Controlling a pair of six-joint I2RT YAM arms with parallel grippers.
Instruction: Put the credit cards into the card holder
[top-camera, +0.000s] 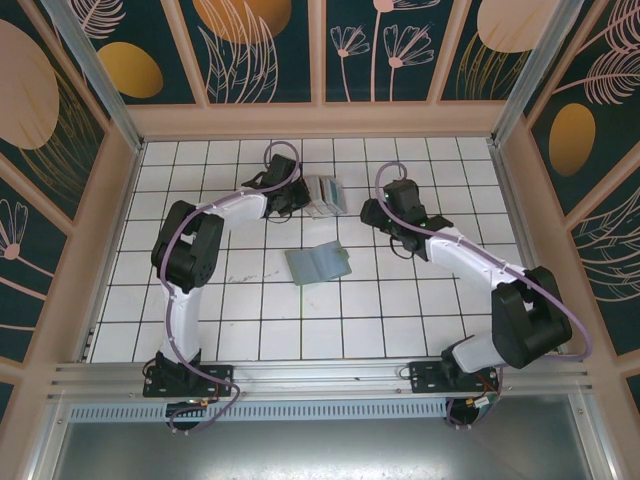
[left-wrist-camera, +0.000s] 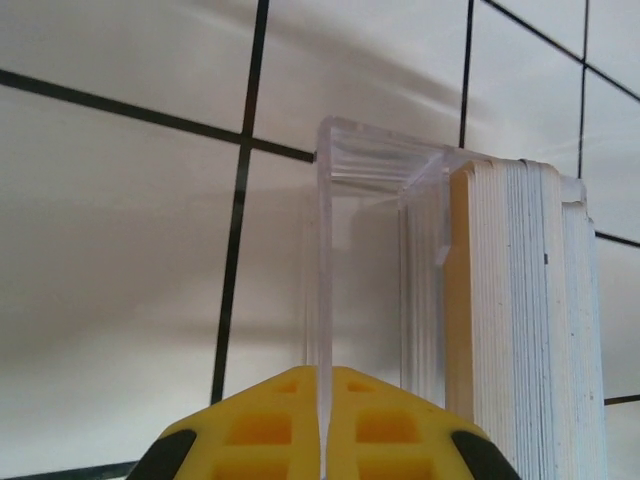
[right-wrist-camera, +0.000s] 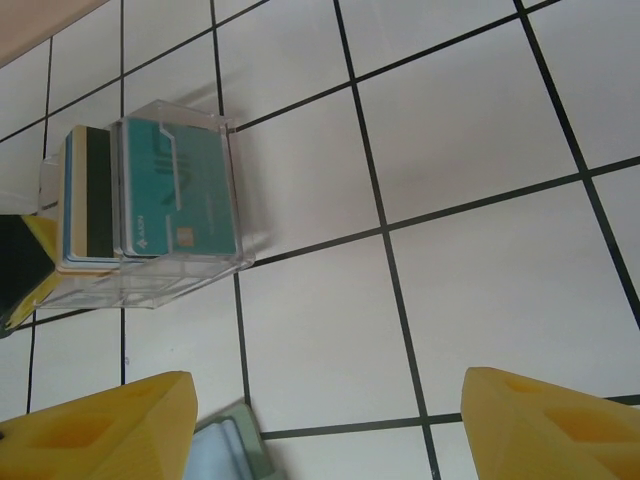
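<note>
Task overall: early by my judgement. Every card I can see stands in its case and none lies on or in the holder, so all the picking and slotting is left.
Table (top-camera: 200, 310): white glossy square tiles with dark grout lines, flat and hard.
Left gripper (left-wrist-camera: 324, 420): at 9 o'clock of the case in the top view. Its yellow ribbed fingers are pressed together, pinching the case's thin near wall between them, apparently to steady it.
Right gripper (right-wrist-camera: 330, 420): between 3 and 4 o'clock of the case in the top view. Its jaws are spread wide with nothing between them, over bare tile.
Card holder (top-camera: 318, 264): near the table's middle, at 6 o'clock of the case and well apart from it. It is a flat, matte sage-green sleeve, oblong and slightly skewed to the grid. Whether its slot is open I cannot tell.
Clear case (right-wrist-camera: 170, 280): a transparent, rigid plastic box with thin walls and sharp corners. It sits toward 12 o'clock on the table.
Credit cards (right-wrist-camera: 180, 190): thin stiff rectangles packed together inside the case. A teal one faces outward, and one behind it shows a dark magnetic stripe. In the left wrist view the stack shows pale edges, with one orange-gold edge at its 9 o'clock side.
</note>
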